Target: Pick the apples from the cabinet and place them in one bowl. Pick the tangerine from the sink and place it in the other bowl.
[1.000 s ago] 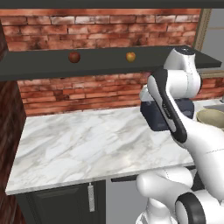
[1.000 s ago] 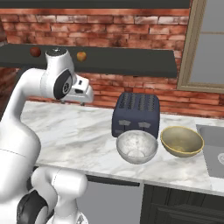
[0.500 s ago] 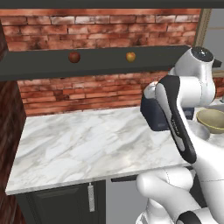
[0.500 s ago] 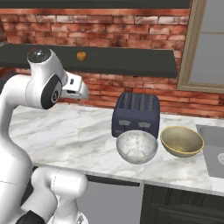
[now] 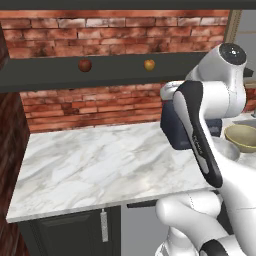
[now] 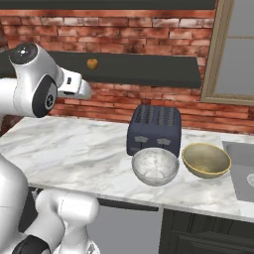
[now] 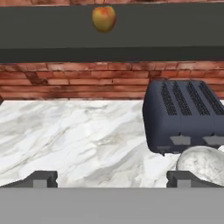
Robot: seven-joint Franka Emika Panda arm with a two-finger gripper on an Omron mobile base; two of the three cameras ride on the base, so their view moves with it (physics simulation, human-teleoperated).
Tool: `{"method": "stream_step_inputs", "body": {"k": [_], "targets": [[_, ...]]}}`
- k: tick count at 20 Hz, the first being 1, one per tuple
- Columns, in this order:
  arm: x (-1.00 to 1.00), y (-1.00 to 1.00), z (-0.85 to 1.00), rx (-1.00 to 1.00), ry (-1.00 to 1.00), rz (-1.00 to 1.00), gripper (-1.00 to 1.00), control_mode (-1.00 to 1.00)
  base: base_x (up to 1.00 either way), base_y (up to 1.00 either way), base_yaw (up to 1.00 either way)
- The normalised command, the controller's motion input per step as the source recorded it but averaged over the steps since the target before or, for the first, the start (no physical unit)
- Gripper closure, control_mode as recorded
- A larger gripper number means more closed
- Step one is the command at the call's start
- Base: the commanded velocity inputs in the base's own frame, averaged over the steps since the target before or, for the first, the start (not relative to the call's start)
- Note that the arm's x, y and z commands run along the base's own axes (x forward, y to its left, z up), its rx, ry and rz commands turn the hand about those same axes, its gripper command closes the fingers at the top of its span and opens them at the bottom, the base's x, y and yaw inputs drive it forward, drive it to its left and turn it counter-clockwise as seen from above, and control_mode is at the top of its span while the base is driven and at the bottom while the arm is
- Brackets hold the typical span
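Kitchen scene with the arm raised before the shelf. Our gripper [image 7: 111, 179] stands wide open and empty, its two tips far apart at the bottom of the hand view. Above it and slightly left, well apart, the yellow apple [image 7: 103, 18] sits on the dark shelf [image 7: 175, 39]; the red apple [image 5: 85, 65] rests farther left along the same board. Below and right of the gripper stands the toaster [image 7: 186, 116] on the marble worktop [image 7: 70, 135], with the grey bowl [image 7: 202, 162] just in front of it and the tan bowl [image 6: 206, 159] beside that, farther right. The sink [image 6: 242, 168] lies beyond the tan bowl at the right edge of the right base view; we cannot make out the tangerine in it.

We judge the task to be at its first step, the approach to an apple: both apples lie on the shelf and both bowls hold nothing. The next move calls for lifting the gripper to shelf height, advancing it until the yellow apple lies between the open jaws, and closing without nudging the round fruit along the board.
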Motion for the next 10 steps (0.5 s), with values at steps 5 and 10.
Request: {"method": "stream_step_inputs", "body": {"k": [5, 10], "targets": [[0.00, 0.00, 0.48, 0.00, 0.01, 0.00, -1.00, -1.00, 0.00, 0.00, 0.00], [0.10, 0.09, 0.14, 0.00, -0.02, 0.00, -1.00, -1.00, 0.00, 0.00, 0.00]]}}
